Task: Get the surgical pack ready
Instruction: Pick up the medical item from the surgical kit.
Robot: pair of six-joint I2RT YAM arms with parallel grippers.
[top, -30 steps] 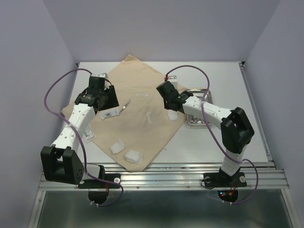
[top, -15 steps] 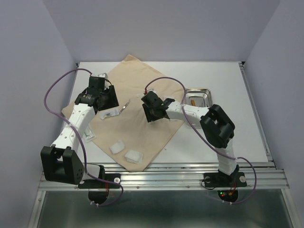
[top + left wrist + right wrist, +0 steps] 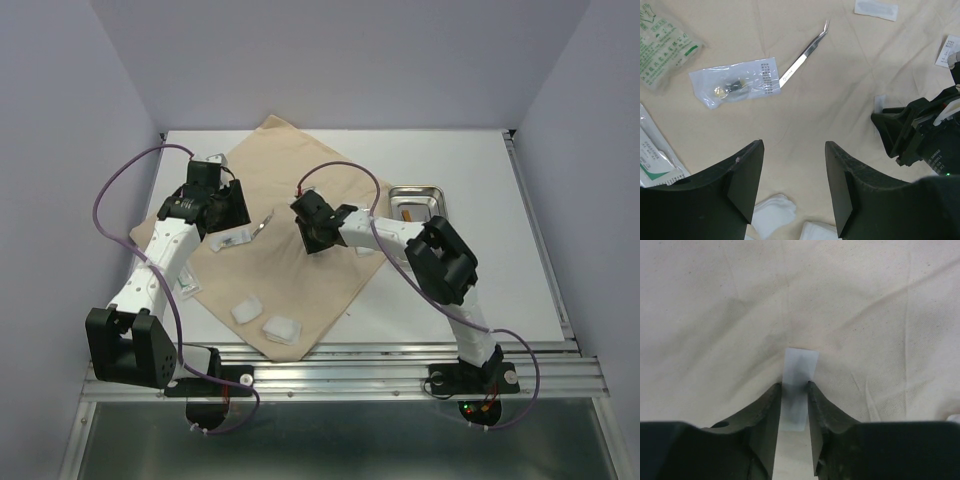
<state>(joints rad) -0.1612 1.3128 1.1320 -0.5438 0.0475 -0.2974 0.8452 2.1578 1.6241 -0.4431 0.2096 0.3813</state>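
The beige cloth (image 3: 290, 190) of the surgical pack lies spread as a diamond over the table. On it lie silver forceps (image 3: 262, 226) (image 3: 802, 57) and two white gauze pads (image 3: 246, 309) (image 3: 281, 328) near its front corner. The small steel tray (image 3: 415, 195) stands off the cloth at the right. My right gripper (image 3: 318, 240) (image 3: 792, 385) is low on the cloth's middle, its jaws pressed against both long sides of a small white packet (image 3: 800, 367). My left gripper (image 3: 228, 212) (image 3: 792, 145) hovers open above the cloth's left part with nothing between its fingers.
A clear packet with a dark item (image 3: 735, 85) lies beside the forceps. Green-printed packets (image 3: 662, 45) (image 3: 655, 165) lie at the cloth's left edge. Another flat white packet (image 3: 298, 200) (image 3: 876, 8) lies further back. Walls close the table in on three sides.
My right arm has swung left from beside the tray to the cloth's middle, opened, and closed its jaws in on the small white packet. The left arm has not moved.
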